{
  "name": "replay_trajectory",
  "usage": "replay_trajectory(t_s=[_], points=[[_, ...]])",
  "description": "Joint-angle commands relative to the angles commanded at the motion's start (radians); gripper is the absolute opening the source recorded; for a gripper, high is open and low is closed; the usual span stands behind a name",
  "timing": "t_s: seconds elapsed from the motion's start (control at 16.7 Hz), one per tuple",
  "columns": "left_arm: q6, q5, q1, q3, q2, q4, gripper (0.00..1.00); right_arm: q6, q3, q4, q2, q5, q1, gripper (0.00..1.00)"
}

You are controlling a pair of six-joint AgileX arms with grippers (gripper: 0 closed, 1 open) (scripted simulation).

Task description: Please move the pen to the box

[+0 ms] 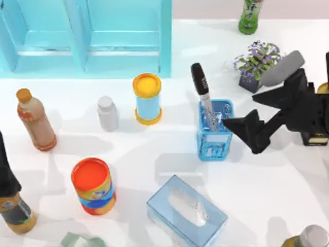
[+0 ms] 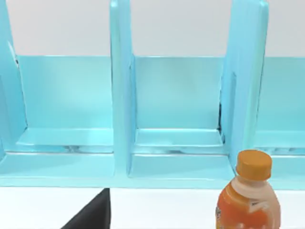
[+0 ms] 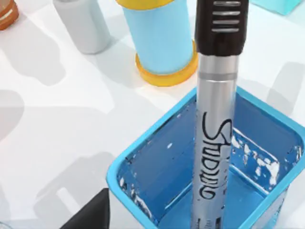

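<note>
A white tabletop (image 1: 154, 139) carries bottles, cans and a turquoise shelf along its far edge. The pen (image 1: 204, 98) stands cap-up inside the blue box (image 1: 214, 138), right of centre. The right pincer (image 1: 249, 131) hangs spread wide just beside the box, holding nothing. The left arm (image 1: 6, 175) sits at the left edge.

Glossy black-capped pen (image 3: 217, 124) with brushed-metal barrel, shiny blue plastic box (image 3: 143, 157)
</note>
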Motion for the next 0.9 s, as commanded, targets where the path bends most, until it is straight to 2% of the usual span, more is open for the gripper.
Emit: replay_trajectory(t_s=[0.42,0.9], points=[[0.000,0.000,0.000,0.000,0.000,0.000,1.00,0.013,0.021,0.028,0.037,0.014,0.015,1.00],[0.000,0.000,0.000,0.000,0.000,0.000,1.00,0.095,0.183,0.233,0.376,0.113,0.135,1.00]])
